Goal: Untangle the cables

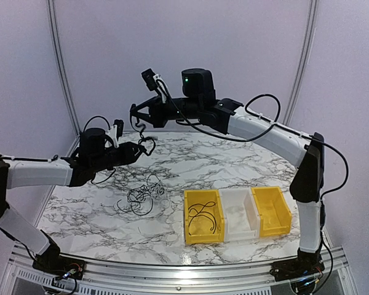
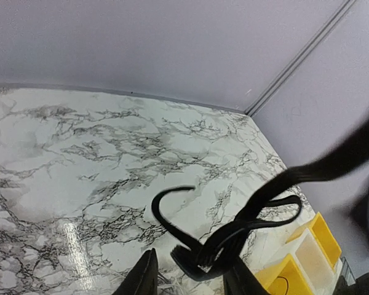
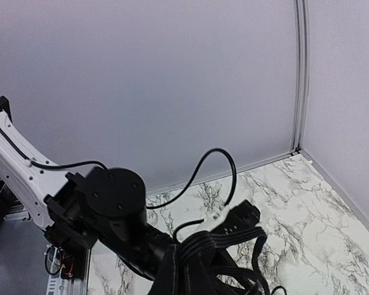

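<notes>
A: Where's the cable, going by the yellow bin point(image 1: 202, 193)?

B: In the air beyond the bin's far left corner. The left gripper point(image 1: 137, 149) has a black cable point(image 1: 142, 132) bunched between its fingers point(image 2: 144, 279), which are narrow on it. The right gripper point(image 1: 134, 114) is higher and further back from the bin. It looks pinched on the same cable.

A: Why two holds?

B: My guess is that drawing the two holds apart straightens it, now that it's free of the tangle point(image 1: 141, 195). That lies on the table point(image 1: 234, 166) just left of the bin, closer to it than either gripper.

A: Which way does it run?

B: The stretch between the grippers is short and steep, with its long axis nearly upright and its upper end at the right gripper. Loose loops curl at the lower end.

A: Anything in the bin?

B: One coiled cord point(image 1: 204, 218), so I'd judge the held one goes there once it's straightened
</notes>
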Tool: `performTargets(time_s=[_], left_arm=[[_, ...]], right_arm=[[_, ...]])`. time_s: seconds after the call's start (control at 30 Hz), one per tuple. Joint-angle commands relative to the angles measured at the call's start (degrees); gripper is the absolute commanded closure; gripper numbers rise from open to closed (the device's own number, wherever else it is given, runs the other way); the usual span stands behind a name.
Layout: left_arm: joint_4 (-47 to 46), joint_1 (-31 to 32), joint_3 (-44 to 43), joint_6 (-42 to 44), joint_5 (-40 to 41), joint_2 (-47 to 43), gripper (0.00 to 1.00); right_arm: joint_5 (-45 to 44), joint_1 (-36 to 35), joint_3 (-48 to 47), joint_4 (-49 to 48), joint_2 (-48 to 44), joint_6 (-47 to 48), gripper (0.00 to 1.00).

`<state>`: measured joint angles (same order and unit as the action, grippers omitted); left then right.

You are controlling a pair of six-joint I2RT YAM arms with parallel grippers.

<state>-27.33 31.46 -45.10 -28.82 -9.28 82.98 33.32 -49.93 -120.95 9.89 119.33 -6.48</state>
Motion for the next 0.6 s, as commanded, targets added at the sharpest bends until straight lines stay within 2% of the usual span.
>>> performTargets(time_s=[0.0,0.17,0.27,0.43,0.53,0.57], left_arm=[[-7.52,0.16,2.73,-5.26,1.13,7.76,0.64],[-8.79,0.27,6.09,-7.67,1.69,14.58,0.69],[-8.8,0.27,8.31,-8.73,2.88,15.24,0.69],[-5.26,0.31,9.74,-9.37,4.96,8.63,0.57],[6.94,0.27,5.97,-11.83,14.61,3.92,0.48],[9.49,0.22,4.82,-11.42,15.36,2.5,0.47]], right_arm=[[0.88,-0.61,-3.46,-2.41,-4.75,-0.12,1.0],[1.74,-1.03,-9.43,-2.65,-5.23,-0.23,1.0],[1.1,-1.11,-12.49,-2.23,-5.93,1.0,1.0],[1.13,-1.05,-11.29,0.86,-8.56,6.22,1.0],[4.2,-0.42,-7.53,2.89,-10.66,10.81,1.0],[5.46,0.02,-6.13,3.33,-11.38,11.43,1.0]])
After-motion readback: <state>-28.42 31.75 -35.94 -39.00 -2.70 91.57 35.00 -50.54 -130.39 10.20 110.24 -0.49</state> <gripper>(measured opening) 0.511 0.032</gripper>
